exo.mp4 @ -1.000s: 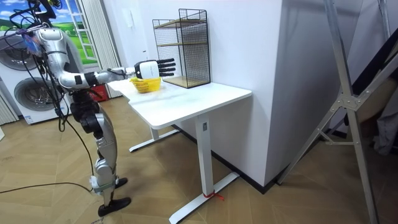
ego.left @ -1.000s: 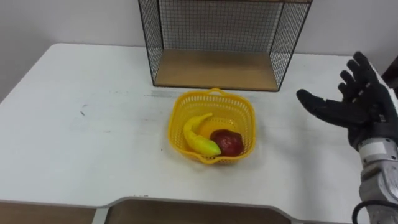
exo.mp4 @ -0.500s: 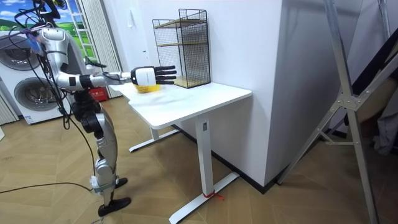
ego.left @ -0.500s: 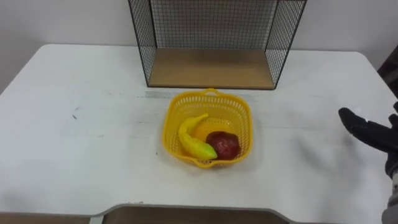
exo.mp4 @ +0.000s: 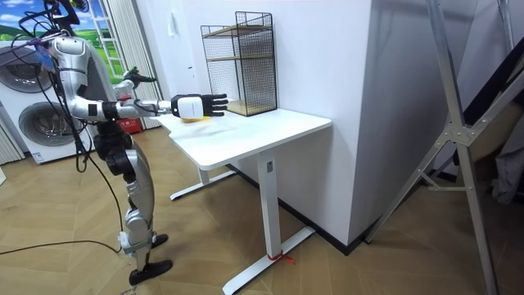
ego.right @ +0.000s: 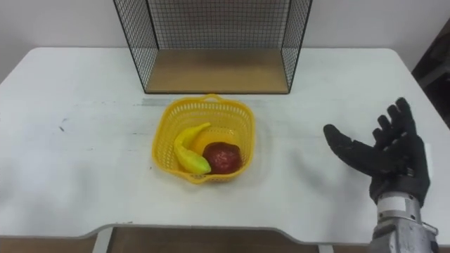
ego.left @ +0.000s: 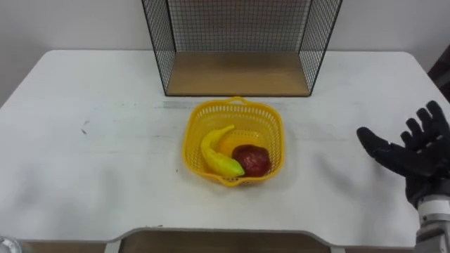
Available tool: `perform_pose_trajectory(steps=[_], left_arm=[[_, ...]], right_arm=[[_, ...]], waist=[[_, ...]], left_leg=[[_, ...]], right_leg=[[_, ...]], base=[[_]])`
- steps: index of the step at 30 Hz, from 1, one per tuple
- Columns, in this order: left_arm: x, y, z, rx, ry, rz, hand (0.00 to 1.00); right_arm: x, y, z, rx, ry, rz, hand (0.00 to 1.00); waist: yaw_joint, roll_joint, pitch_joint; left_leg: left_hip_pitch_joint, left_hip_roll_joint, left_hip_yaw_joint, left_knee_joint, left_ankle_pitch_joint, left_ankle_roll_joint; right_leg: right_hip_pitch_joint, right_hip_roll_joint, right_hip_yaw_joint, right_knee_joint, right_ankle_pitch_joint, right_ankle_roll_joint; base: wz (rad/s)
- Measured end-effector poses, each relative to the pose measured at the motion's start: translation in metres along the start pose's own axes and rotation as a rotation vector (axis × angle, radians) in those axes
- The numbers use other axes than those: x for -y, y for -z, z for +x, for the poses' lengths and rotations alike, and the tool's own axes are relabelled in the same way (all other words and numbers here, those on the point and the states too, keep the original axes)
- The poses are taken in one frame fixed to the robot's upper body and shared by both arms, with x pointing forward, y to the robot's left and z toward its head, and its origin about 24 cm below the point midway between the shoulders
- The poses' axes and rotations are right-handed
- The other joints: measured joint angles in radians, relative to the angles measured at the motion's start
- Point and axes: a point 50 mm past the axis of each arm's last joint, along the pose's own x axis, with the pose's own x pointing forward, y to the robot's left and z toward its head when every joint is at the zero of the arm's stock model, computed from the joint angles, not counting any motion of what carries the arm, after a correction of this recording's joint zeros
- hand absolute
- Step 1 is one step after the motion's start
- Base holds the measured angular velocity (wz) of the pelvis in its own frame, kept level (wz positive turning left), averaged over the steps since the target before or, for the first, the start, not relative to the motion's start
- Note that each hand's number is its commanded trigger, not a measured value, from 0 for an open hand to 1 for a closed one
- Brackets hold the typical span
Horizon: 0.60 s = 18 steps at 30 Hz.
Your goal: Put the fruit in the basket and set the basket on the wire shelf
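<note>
- Yellow plastic basket (ego.left: 275, 133) sits on the white surface (ego.left: 105, 154), just in front of the wire shelf (ego.left: 239, 24). The banana (ego.left: 216, 156) and the red fruit (ego.left: 252, 160) already lie inside, touching each other at its near side.
- Loading looks finished, so the step in hand is most likely taking hold of the basket to lift it.
- Right hand (ego.left: 415, 158) hovers over the surface well to the right of the basket, holding nothing, its fingers (ego.left: 429, 119) straight and spread apart.
- Left hand (exo.mp4: 144, 79) shows small in the room view, raised beside the body.
- A sound grasp would curl round the rim on the right wall. The fruit weighs down the near side, so a level lift matters or the basket may tip.
- The wooden shelf floor (ego.left: 239, 72) lies open straight behind, and a low slide forward should clear the mesh sides.
</note>
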Motion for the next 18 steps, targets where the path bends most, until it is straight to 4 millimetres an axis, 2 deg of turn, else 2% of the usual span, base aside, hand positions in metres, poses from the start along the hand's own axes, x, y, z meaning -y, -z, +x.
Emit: perform_pose_trajectory(steps=[3, 9, 12, 18], left_arm=[[0.017, 0.005, -0.008, -0.056, 0.140, -0.063, 0.00], [0.050, 0.016, -0.028, -0.177, 0.408, -0.172, 0.00], [0.061, 0.021, -0.037, -0.224, 0.521, -0.200, 0.00], [0.064, 0.036, -0.043, -0.284, 0.592, -0.179, 0.00]], right_arm=[[-0.006, 0.005, -0.001, -0.018, -0.040, 0.015, 0.00], [-0.025, 0.022, -0.005, -0.091, -0.164, 0.068, 0.00], [-0.032, 0.027, -0.007, -0.112, -0.217, 0.097, 0.00], [-0.035, 0.031, -0.008, -0.128, -0.237, 0.105, 0.00]], waist=[[-0.021, -0.008, 0.0051], [-0.028, -0.030, 0.0143], [-0.028, -0.036, 0.0130], [-0.030, -0.033, 0.0134]], left_leg=[[0.009, 0.000, 0.002, -0.004, 0.000, 0.000], [0.016, 0.003, 0.023, -0.007, 0.000, 0.000], [0.016, 0.004, 0.030, -0.006, 0.000, 0.000], [0.027, 0.006, 0.032, -0.007, 0.000, 0.000]], right_leg=[[0.002, 0.001, 0.013, 0.000, 0.000, 0.000], [-0.002, 0.002, 0.026, 0.000, 0.000, 0.000], [-0.005, 0.001, 0.028, 0.002, 0.001, 0.000], [0.004, 0.004, 0.031, 0.003, 0.002, -0.001]], base=[[-0.05], [-0.09], [-0.09], [-0.01]])
